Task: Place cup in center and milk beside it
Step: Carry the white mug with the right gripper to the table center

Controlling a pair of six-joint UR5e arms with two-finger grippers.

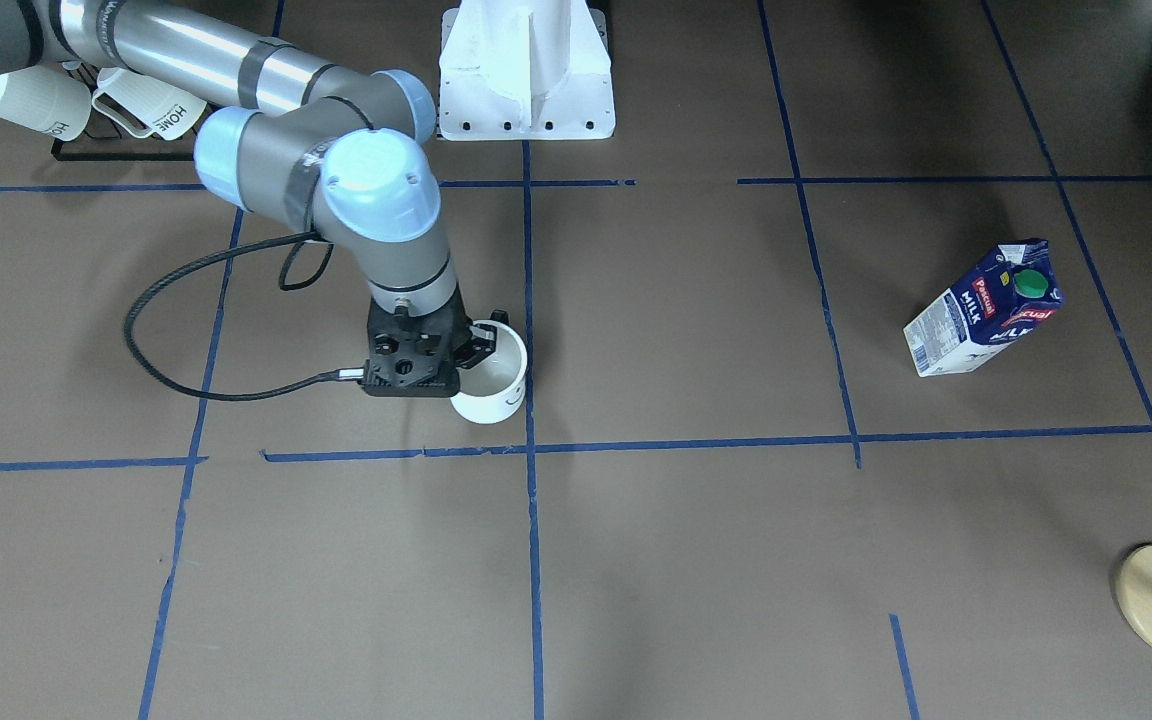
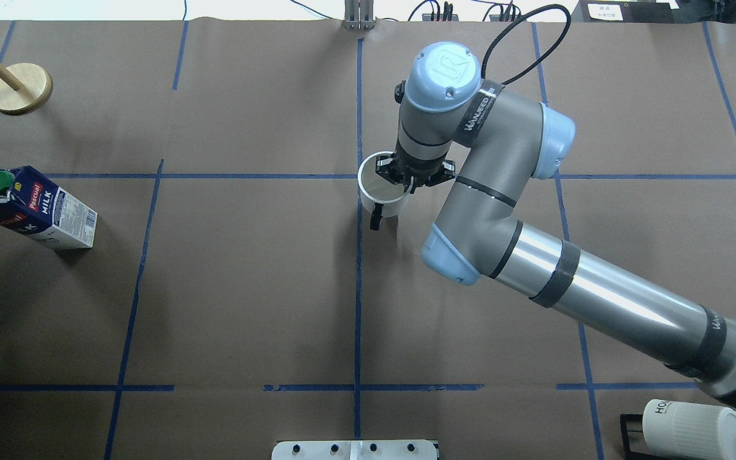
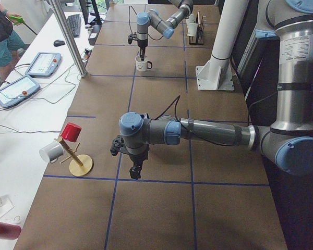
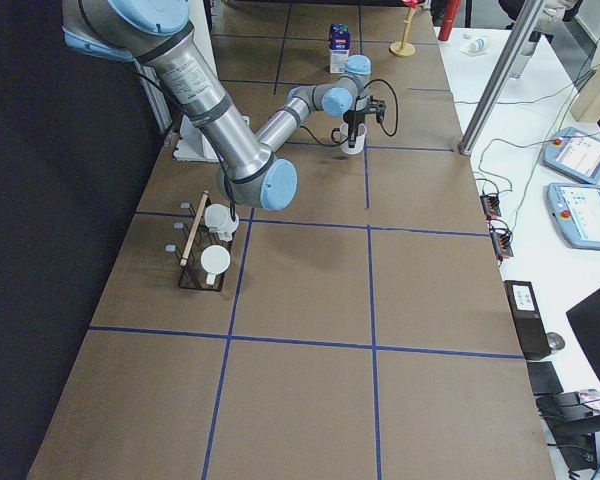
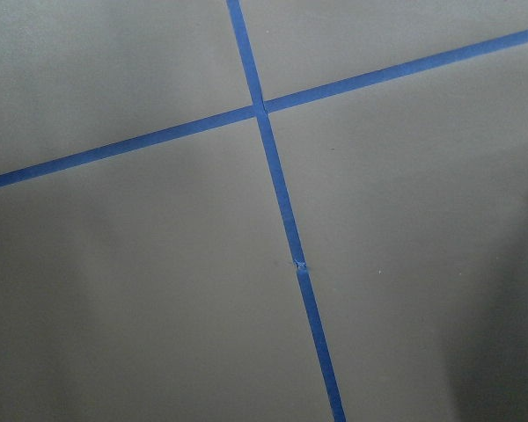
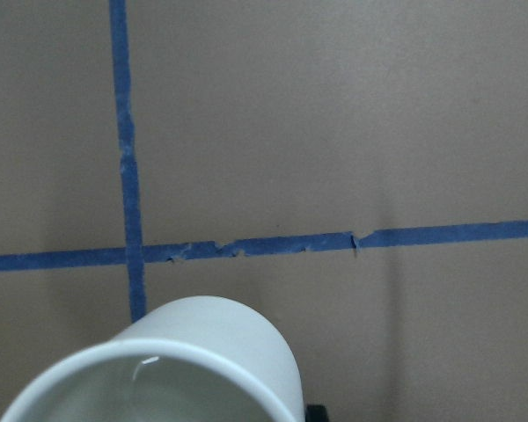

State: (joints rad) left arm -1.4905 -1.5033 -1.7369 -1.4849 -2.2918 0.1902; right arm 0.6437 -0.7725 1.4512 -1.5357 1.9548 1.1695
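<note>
Cup, the smooth white mug with a black handle, is near the middle of the table. In the overhead view it is just on the 3 o'clock side of the long blue tape line, handle pointing to 6 o'clock. The right pincer comes straight down and appears clamped on the rim at the cup's 3 o'clock side; I cannot tell whether the base rests on the table. The cup looks stiff, glazed and slippery, likely breakable if dropped, and a rim pinch carries it off-centre, so a slow set-down seems wise. Milk stands upright, well apart at 9 o'clock from the cup. Its carton walls probably give a little and it may be heavy if full, so the mid-body below the green cap looks the best hold. The left pincer hangs over the table; I cannot tell whether it is released or clenched.
</note>
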